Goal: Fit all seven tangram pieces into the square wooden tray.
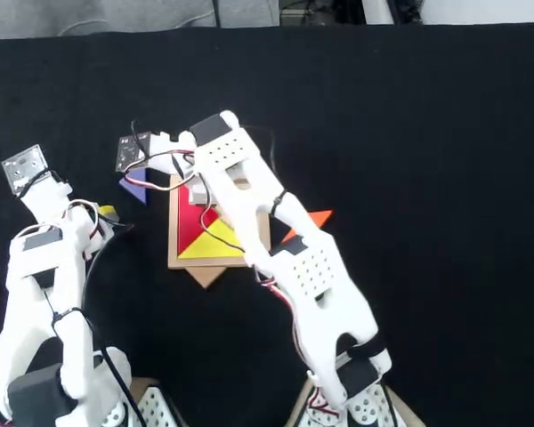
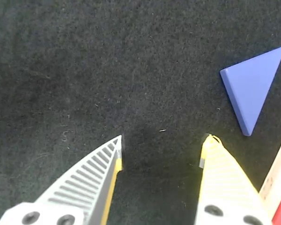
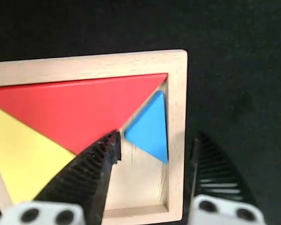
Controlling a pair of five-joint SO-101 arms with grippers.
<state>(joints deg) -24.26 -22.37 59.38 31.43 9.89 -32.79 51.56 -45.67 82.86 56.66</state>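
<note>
Since just three pieces lie inside the tray, you are, by my reading, roughly midway through the fill. Nearest the bases, a tan piece sits just beside the tray's near edge, outside it. Inside lie the yellow triangle, the red triangle and the light blue triangle, with bare wood beside the blue one. Your left claw hovers apart and empty over the black desk, near the purple triangle; an orange piece lies on the tray's other side. Farther out, your right claw stands apart, one finger within the tray's corner, the other outside its wall, gripping nothing. Next, I judge, close the right claw again at the light blue triangle in the tray's corner. No writing is legible on the tray or pieces.
</note>
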